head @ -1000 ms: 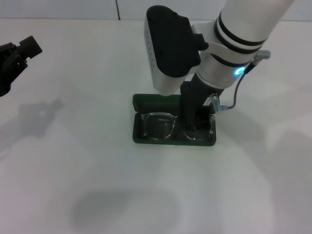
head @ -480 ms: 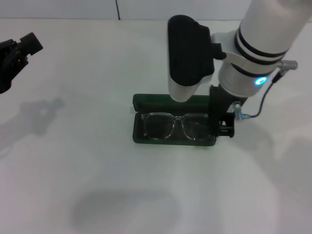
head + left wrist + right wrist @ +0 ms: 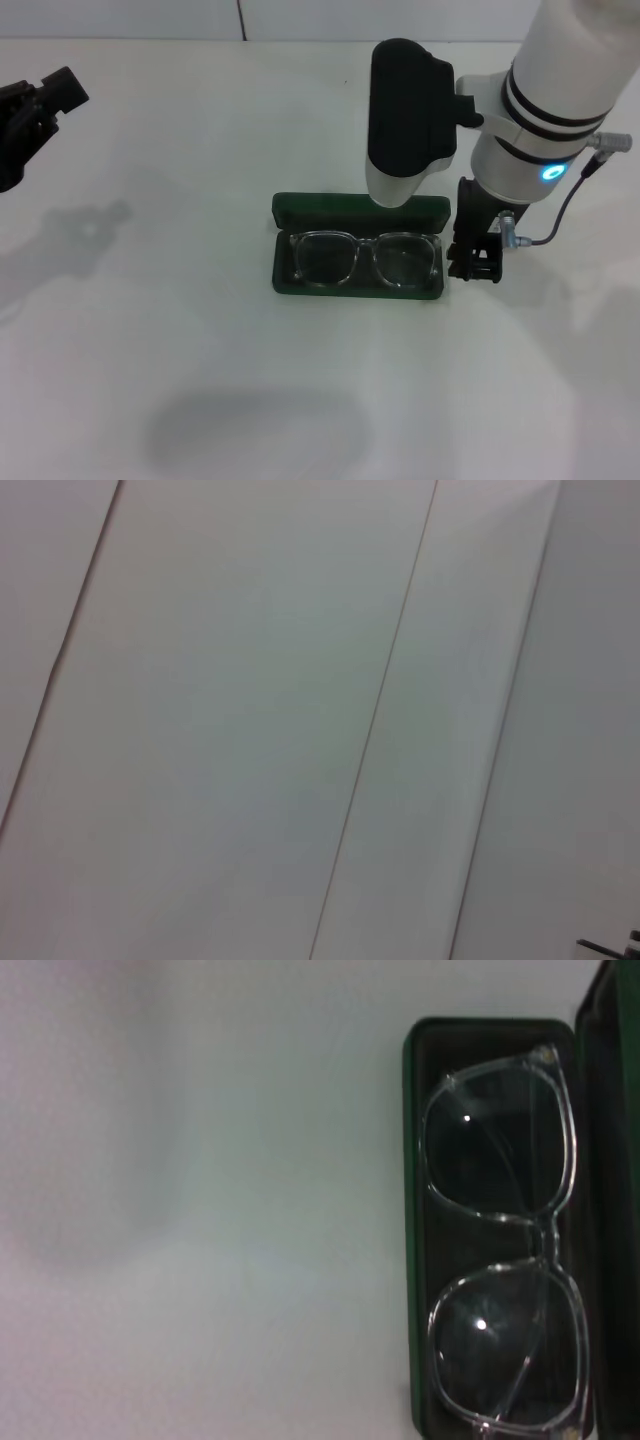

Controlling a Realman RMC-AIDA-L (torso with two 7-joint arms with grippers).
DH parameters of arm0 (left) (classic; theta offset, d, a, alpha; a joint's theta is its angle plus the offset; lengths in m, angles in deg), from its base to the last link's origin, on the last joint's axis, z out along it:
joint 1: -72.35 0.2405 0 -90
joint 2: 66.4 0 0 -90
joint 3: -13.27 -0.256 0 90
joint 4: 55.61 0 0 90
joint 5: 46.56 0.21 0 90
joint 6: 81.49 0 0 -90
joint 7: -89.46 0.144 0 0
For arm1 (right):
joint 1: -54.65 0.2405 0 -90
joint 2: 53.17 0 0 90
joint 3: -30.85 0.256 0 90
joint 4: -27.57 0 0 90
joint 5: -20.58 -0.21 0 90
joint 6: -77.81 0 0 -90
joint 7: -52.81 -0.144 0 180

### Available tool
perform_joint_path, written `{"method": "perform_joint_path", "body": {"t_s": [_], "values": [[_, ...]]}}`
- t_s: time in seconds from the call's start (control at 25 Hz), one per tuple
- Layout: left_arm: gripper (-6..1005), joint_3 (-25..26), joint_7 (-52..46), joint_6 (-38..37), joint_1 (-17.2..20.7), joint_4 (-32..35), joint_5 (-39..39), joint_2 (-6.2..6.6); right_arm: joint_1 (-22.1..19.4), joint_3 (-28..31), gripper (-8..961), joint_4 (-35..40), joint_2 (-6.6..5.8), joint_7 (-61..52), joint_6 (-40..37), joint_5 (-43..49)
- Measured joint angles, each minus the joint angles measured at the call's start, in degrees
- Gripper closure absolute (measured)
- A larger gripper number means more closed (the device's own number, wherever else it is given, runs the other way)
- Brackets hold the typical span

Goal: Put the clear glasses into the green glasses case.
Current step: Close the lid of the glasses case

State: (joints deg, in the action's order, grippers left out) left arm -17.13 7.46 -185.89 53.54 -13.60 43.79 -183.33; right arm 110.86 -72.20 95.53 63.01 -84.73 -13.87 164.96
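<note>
The clear glasses (image 3: 365, 258) lie folded inside the green glasses case (image 3: 284, 280), lenses up, filling its tray. The case stands open at the table's middle with its lid (image 3: 330, 208) raised on the far side. My right gripper (image 3: 476, 266) hangs just past the case's right end, nearly closed, holding nothing and clear of the glasses. In the right wrist view the clear glasses (image 3: 505, 1280) rest on the dark lining within the green rim (image 3: 410, 1210). My left gripper (image 3: 30, 110) stays parked at the far left, away from the case.
A white table (image 3: 200, 380) surrounds the case, with only shadows on it. The left wrist view holds pale panels with thin seams (image 3: 380, 720). The right arm's large white and black wrist (image 3: 410, 120) looms over the case's far right.
My right gripper has come off the glasses' right lens and moved right, out of the case to just beyond its right end. The glasses stay in the case. The left arm is still.
</note>
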Motion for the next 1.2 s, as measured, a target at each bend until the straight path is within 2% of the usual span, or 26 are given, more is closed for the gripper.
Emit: {"method": "perform_joint_path", "body": {"t_s": [0.32, 0.68, 1.2], "values": [[947, 0.0, 0.0, 0.64, -0.2, 0.0, 0.06, -0.04, -0.35, 0.04, 841, -2.05, 0.0, -0.65, 0.92, 1.41], [947, 0.0, 0.08, 0.87, -0.68, 0.0, 0.4, -0.14, -0.09, -0.63, 844, -6.59, 0.0, 0.38, 6.32, 1.28], [947, -0.19, 0.22, 1.49, -0.7, -0.22, 0.53, -0.33, -0.13, -1.03, 845, -8.1, 0.0, 2.09, 8.71, 0.95]]}}
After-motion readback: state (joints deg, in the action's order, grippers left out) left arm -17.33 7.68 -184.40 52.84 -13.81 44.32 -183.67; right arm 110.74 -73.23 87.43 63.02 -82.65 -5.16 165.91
